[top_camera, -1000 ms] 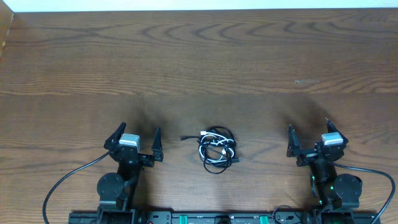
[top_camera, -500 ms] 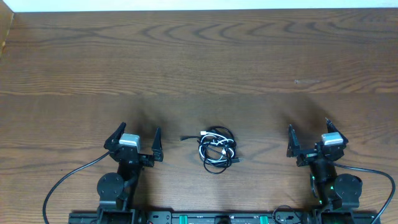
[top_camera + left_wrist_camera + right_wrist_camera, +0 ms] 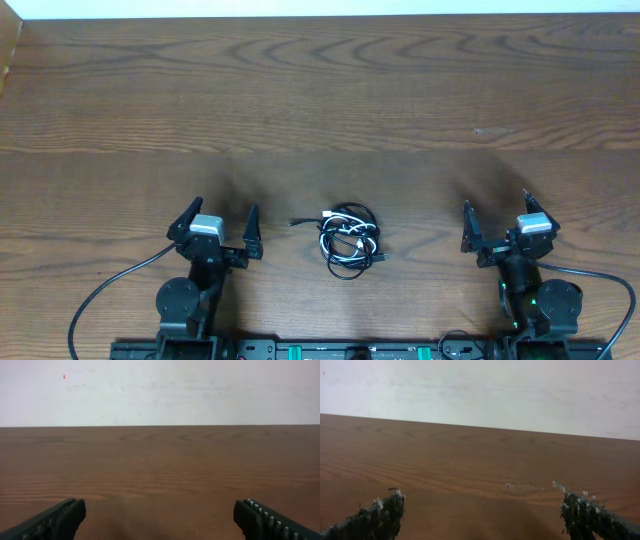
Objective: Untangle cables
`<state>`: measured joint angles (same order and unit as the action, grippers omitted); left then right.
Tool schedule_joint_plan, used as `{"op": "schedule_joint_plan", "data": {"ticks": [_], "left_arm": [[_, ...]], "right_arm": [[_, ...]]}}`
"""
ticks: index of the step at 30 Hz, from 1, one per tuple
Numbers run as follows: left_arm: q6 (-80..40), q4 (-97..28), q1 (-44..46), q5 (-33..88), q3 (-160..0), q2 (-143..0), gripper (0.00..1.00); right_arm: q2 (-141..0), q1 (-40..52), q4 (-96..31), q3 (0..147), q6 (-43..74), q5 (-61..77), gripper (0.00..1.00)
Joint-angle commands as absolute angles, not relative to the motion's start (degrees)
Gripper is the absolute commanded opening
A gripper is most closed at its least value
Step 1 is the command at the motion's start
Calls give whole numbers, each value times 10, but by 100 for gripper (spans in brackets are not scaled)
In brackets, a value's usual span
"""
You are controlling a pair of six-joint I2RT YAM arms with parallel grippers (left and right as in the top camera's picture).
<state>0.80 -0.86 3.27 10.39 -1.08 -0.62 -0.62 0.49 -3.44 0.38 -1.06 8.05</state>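
Overhead, a dark brown wooden table (image 3: pixel 320 90) with a wavy grain fills nearly the whole view. A thin white strip (image 3: pixel 320 6) runs along its far edge. One small pale scuff (image 3: pixel 480 131) marks the wood on the right side.

The cables (image 3: pixel 348 240) lie in one small knotted coil near the front edge, about midway between the two arms and touching neither. The coil is mostly black, with a white cord (image 3: pixel 340 236) looped through it. A plug end (image 3: pixel 296 221) sticks out toward the left.

The left gripper (image 3: pixel 224 208) sits just left of the coil with its jaws spread wide and nothing between them. The right gripper (image 3: pixel 497 202) is farther off on the other side, also wide and empty.

Both wrist cameras look low across bare wood to a plain white wall (image 3: pixel 160 390), which has a tiny red dot (image 3: pixel 64 376) on it. The left gripper (image 3: pixel 160 507) and right gripper (image 3: pixel 481 497) show only their fingertips at the bottom corners. The right pads (image 3: pixel 580 510) look worn and flecked with white. The cables appear in neither wrist view.

Against the overhead frames from a second and half a second ago, nothing differs: the coil, the plug and both arms sit in the same places.
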Motion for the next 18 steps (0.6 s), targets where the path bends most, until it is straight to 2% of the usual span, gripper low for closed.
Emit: {"op": "schedule_joint_plan", "data": {"ticks": [1, 18], "left_arm": [[-19, -29, 32, 114, -9, -2, 99], [-25, -102, 32, 109, -91, -27, 99]], "right_arm": [[-3, -1, -37, 3, -9, 81, 99], [-3, -1, -37, 3, -9, 81, 99]]}}
